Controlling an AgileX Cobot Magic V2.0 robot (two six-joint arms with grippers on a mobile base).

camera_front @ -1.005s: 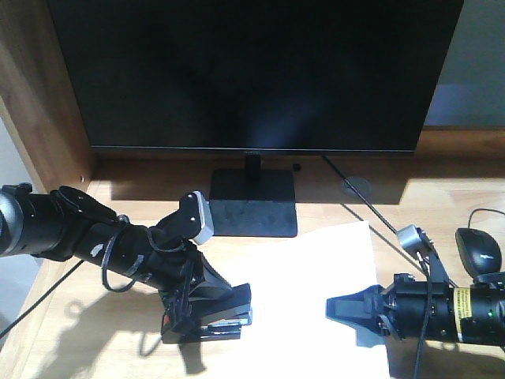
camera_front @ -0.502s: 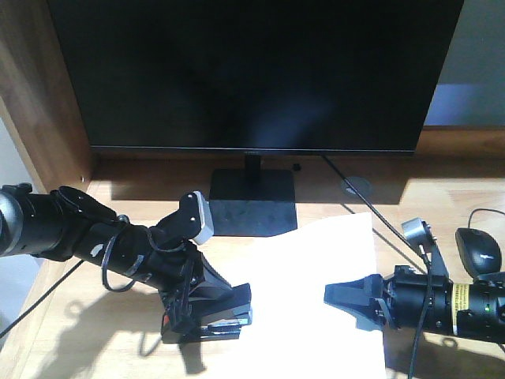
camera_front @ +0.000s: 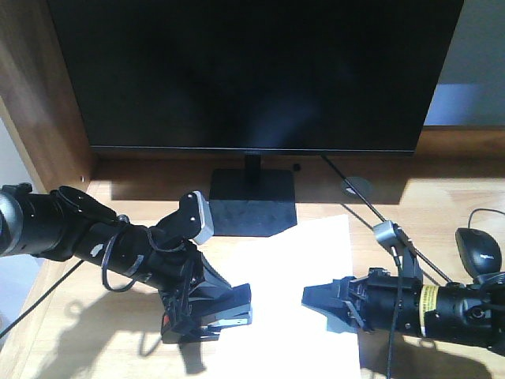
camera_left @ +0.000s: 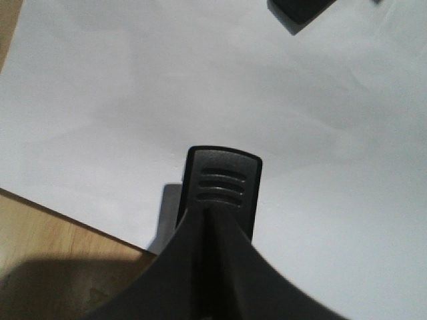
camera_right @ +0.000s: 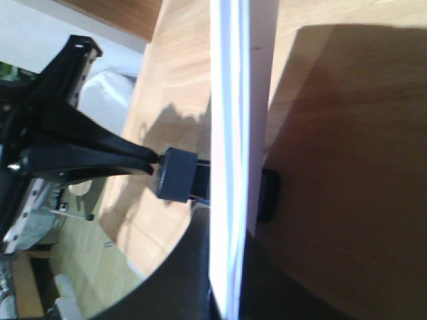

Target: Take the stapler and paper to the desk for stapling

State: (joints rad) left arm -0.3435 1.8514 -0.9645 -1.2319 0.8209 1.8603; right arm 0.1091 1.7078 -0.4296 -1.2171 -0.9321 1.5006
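Observation:
My left gripper (camera_front: 235, 304) is shut on the black stapler (camera_front: 225, 321), holding it low over the light wood desk (camera_front: 95, 332) at the paper's left edge. In the left wrist view the stapler's ribbed end (camera_left: 223, 181) sticks out past the closed fingers (camera_left: 200, 267) and lies over the white paper (camera_left: 133, 100). The paper (camera_front: 276, 260) lies across the desk's middle. My right gripper (camera_front: 314, 298) is shut on its right part. In the right wrist view the sheet (camera_right: 227, 120) runs edge-on between the two fingers, and the stapler shows on both sides of it.
A large black monitor (camera_front: 252, 71) on a square stand (camera_front: 254, 204) fills the back. A black mouse (camera_front: 479, 251) lies at the right edge and a cable (camera_front: 371, 207) runs diagonally behind the right arm. A brown side panel (camera_front: 39, 103) bounds the left.
My right gripper has moved left with the paper in it, sliding the sheet toward the stapler. The left arm and stapler have stayed in place.

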